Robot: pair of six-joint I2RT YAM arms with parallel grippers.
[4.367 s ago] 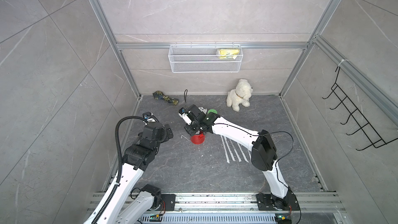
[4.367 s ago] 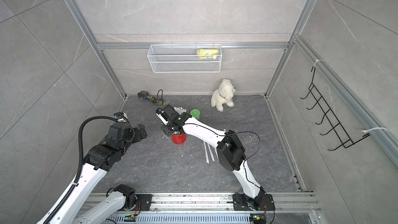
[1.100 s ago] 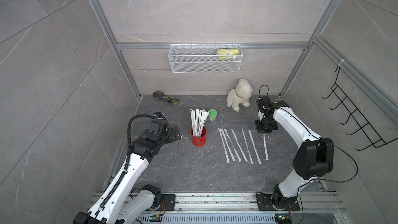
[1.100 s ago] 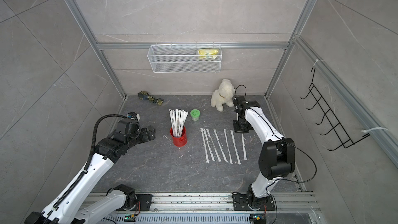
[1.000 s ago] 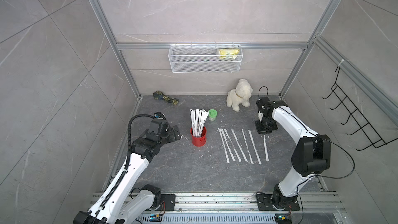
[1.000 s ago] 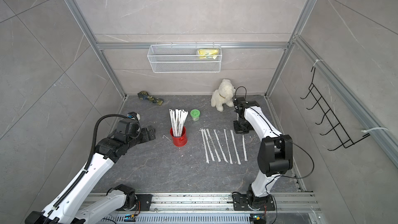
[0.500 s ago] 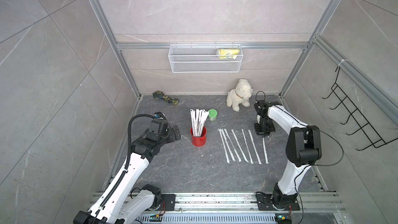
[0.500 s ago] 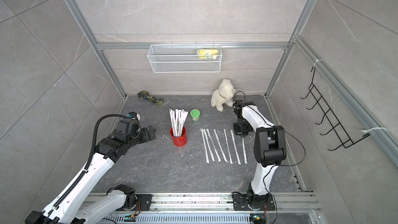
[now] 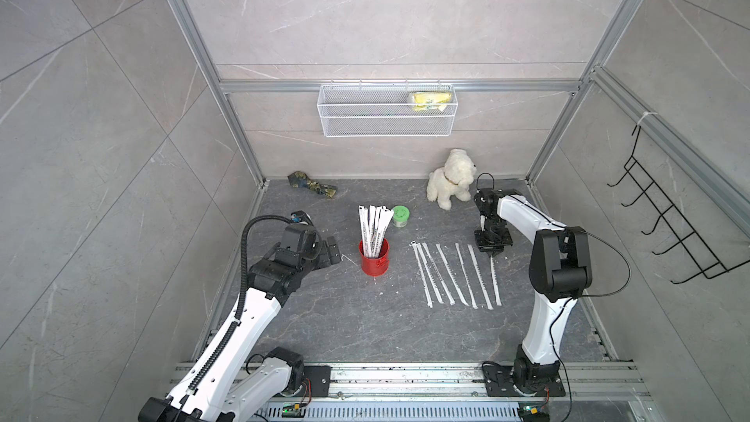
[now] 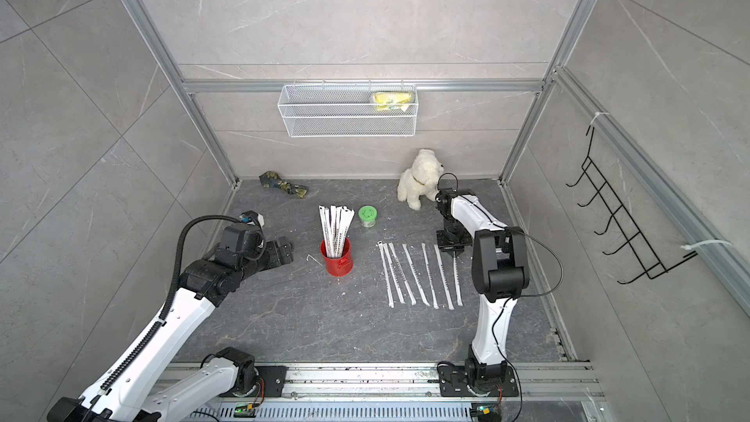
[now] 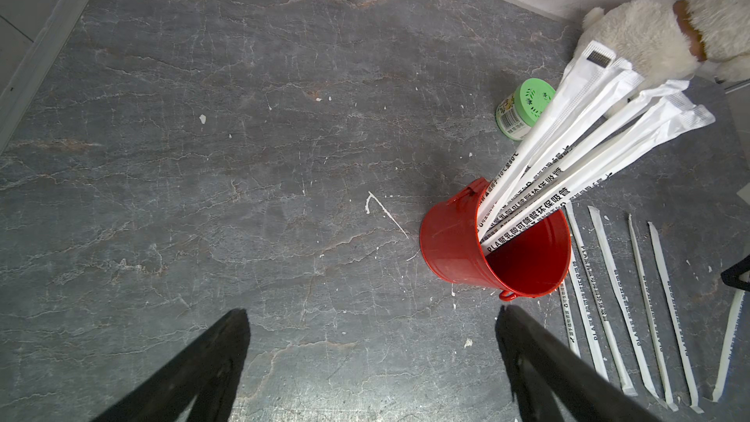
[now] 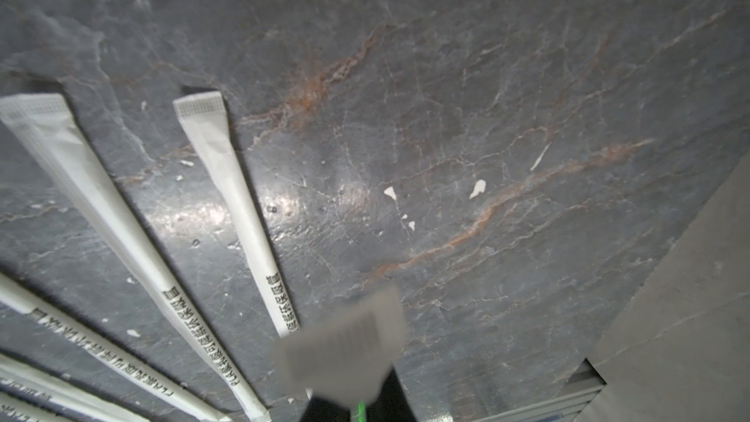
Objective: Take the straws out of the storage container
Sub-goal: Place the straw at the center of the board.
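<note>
Straws (image 9: 374, 233) stand upright in can (image 9: 373, 257), near wide-open left gripper (image 9: 333, 252); right gripper (image 9: 492, 252), farther off, pinches laid straw (image 9: 496, 282).

**Straws in a row, a bunch left in the can**

The red storage container (image 9: 374, 257) stands upright on the dark counter (image 9: 345, 318), with a bunch of the straws (image 9: 373, 227) leaning out of it. More lie in a row on the right arm's side. The right fingers (image 9: 492, 250), closed, meet the far end of the outermost one. The left fingers (image 9: 333, 248), spread, hover near the container.

Upright red can (image 9: 374, 261) holds leaning white straws (image 9: 371, 229); others flat in row beside.
</note>
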